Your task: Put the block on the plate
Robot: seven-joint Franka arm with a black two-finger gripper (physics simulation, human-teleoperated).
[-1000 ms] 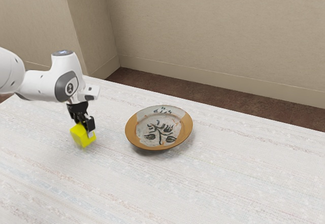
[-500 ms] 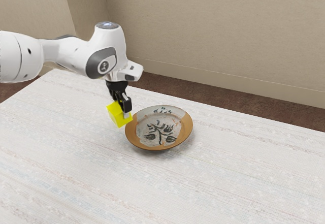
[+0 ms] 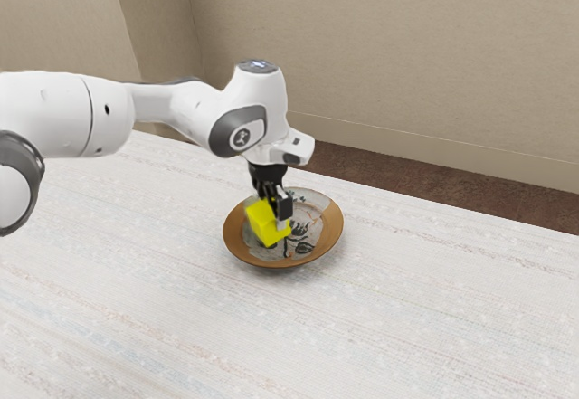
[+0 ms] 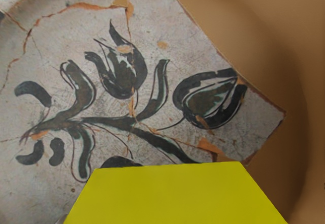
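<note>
The yellow block (image 3: 265, 224), a bit tipped, is over the round plate (image 3: 333, 229), which is orange-brown and gray with dark painted flowers.

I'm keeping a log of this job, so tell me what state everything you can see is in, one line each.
Hand: closed on the block, over the plate.
Block: held, tilted, above the plate's face; whether it touches the plate, I can't tell.
Plate: face up on the table, crack lines across its painted middle.
</note>
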